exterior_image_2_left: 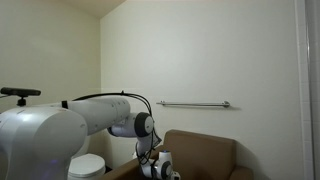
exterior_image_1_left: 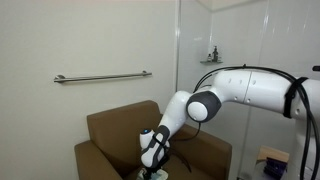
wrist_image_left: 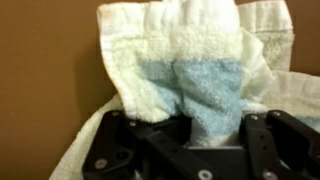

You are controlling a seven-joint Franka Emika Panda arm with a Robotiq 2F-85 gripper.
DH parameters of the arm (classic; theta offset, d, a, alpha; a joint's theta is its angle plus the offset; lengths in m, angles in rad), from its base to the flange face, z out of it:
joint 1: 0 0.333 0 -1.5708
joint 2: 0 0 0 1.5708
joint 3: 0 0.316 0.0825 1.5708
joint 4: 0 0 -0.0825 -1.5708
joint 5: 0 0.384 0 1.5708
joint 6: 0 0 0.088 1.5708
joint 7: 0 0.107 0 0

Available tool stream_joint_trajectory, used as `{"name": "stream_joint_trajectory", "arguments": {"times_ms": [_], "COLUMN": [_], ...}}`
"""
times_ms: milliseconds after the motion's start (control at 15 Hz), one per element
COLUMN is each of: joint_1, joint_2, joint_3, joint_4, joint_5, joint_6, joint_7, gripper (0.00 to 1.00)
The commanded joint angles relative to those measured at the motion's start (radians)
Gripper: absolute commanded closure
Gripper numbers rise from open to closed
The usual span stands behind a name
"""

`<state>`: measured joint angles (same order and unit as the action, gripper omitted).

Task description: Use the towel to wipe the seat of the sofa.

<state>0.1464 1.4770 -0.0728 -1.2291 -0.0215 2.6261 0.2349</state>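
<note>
The gripper (wrist_image_left: 215, 132) seems pinched on a fold of the towel (wrist_image_left: 190, 50), bunched on the seat of the sofa (wrist_image_left: 40, 80); grip firmly, press lightly, sweep edge to edge.

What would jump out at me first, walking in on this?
A big white robot arm reaches down to a brown armchair below a metal wall rail. In the wrist view, its black claw pinches a bunched white towel with a blue patch on the brown seat.
</note>
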Motion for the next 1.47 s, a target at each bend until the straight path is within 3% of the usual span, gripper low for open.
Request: {"name": "stream_joint_trajectory", "arguments": {"times_ms": [0, 333, 933, 1133, 1400], "joint_1": [-0.005, -0.015, -0.078, -0.103, -0.087], "joint_2": [-0.002, -0.042, -0.165, -0.159, -0.246], "joint_3": [0.003, -0.005, -0.069, -0.065, -0.036], "joint_4": [0.008, -0.022, -0.268, -0.265, -0.287], "joint_5": [0.005, 0.001, 0.006, 0.005, 0.007], "joint_6": [-0.028, -0.154, -0.316, -0.328, -0.259], "joint_7": [-0.005, -0.008, -0.017, -0.008, -0.014], "gripper": [0.93, 0.94, 0.94, 0.94, 0.94]}}
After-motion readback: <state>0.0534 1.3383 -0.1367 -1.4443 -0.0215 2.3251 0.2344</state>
